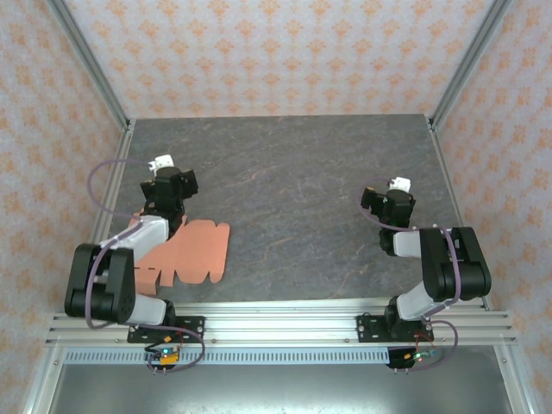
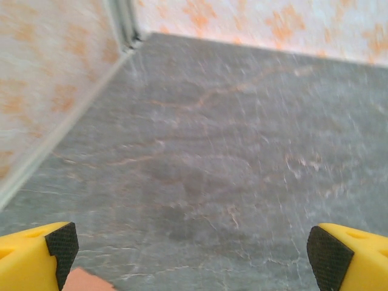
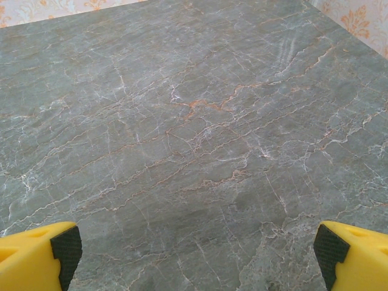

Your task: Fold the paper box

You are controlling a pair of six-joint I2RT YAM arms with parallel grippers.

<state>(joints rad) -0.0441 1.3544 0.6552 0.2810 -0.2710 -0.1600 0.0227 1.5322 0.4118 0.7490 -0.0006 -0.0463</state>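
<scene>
Top external: paper box [image 1: 191, 253] lying flat, likely light, floppy; you'll be wanting a flap edge. Left gripper [image 2: 193, 248], right gripper [image 3: 197, 248] both gaping, holding nothing.

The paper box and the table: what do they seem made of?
The paper box looks like thin matte card, salmon-orange: it lies flat, with rounded flaps. The table looks like grey stone or stone-print laminate: pale and rusty veins cross it.

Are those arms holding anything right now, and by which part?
Nothing is held. The left gripper and right gripper are both open and empty; the paper box lies flat on the table.
</scene>
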